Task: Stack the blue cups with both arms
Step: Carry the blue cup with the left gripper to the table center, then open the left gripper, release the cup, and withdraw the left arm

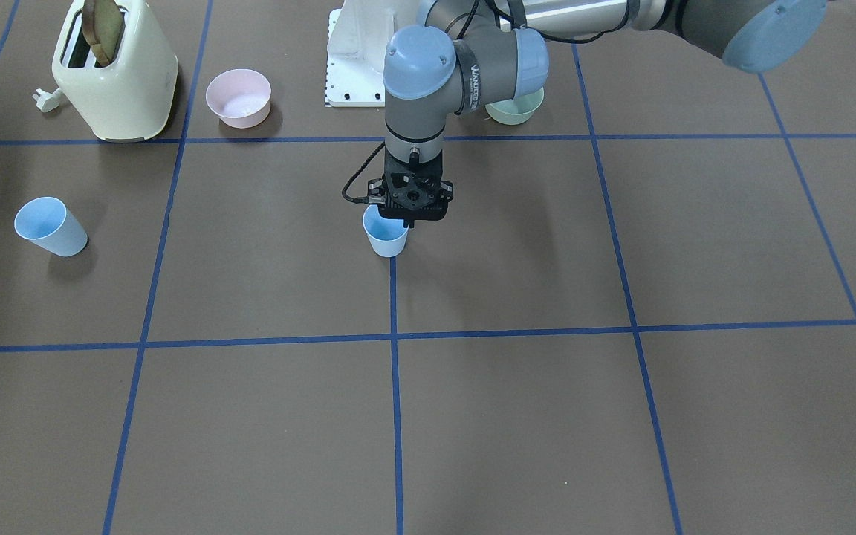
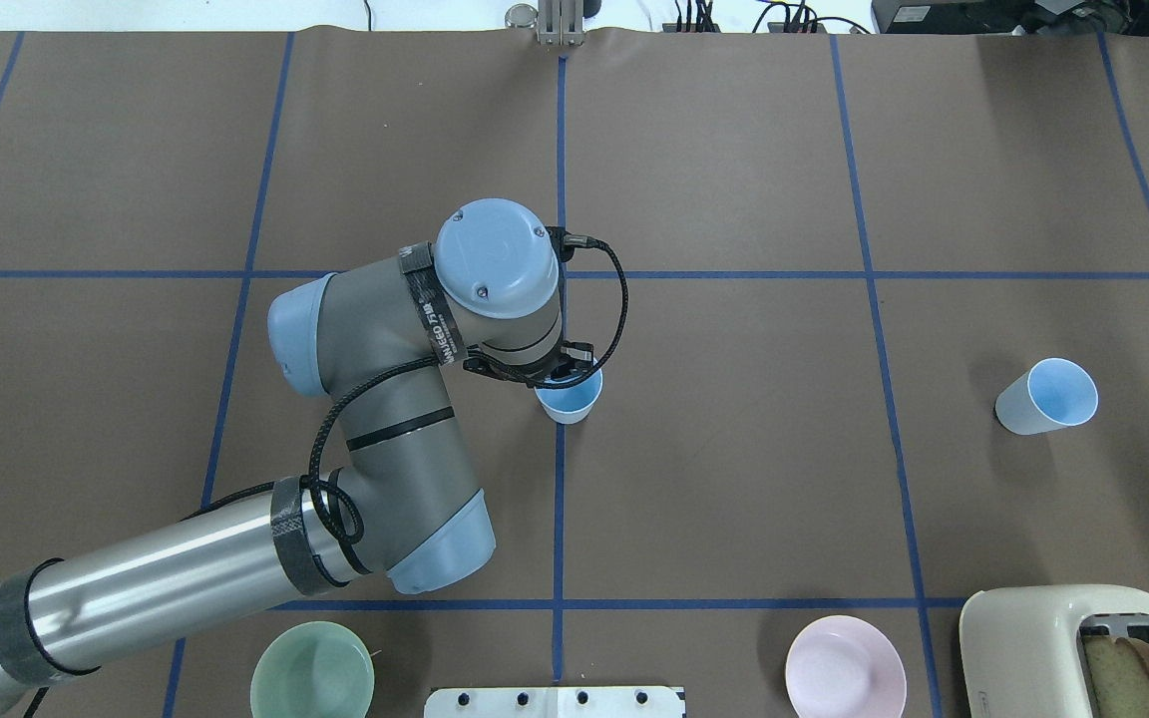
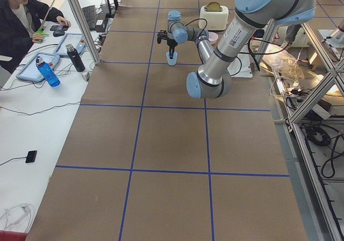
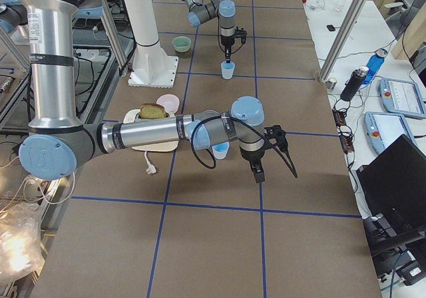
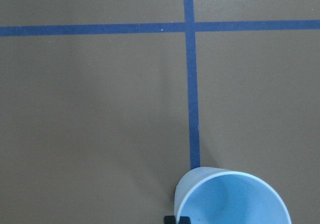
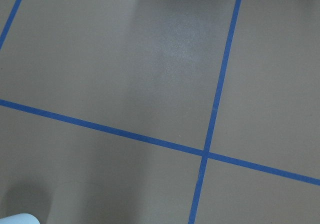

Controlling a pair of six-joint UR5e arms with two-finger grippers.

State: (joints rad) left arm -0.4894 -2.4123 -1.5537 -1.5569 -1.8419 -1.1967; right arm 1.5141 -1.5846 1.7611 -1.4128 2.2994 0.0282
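One blue cup [image 1: 386, 236] stands upright on the table's centre line; it also shows in the overhead view [image 2: 569, 401] and the left wrist view [image 5: 232, 199]. My left gripper [image 1: 407, 220] points straight down at its rim, with its fingertips [image 5: 171, 219] pinched on the cup's wall. The second blue cup [image 1: 50, 227] stands alone far to the robot's right, as the overhead view [image 2: 1045, 397] shows. My right gripper [image 4: 258, 173] shows only in the exterior right view, hanging near that cup [image 4: 219, 151]; I cannot tell whether it is open or shut.
A cream toaster [image 1: 116, 70] with toast stands near the robot's right. A pink bowl [image 1: 238, 97], a green bowl [image 1: 515, 110] and the white base pedestal [image 1: 354, 67] are along the robot's edge. An operator [image 3: 21, 15] sits at a side desk.
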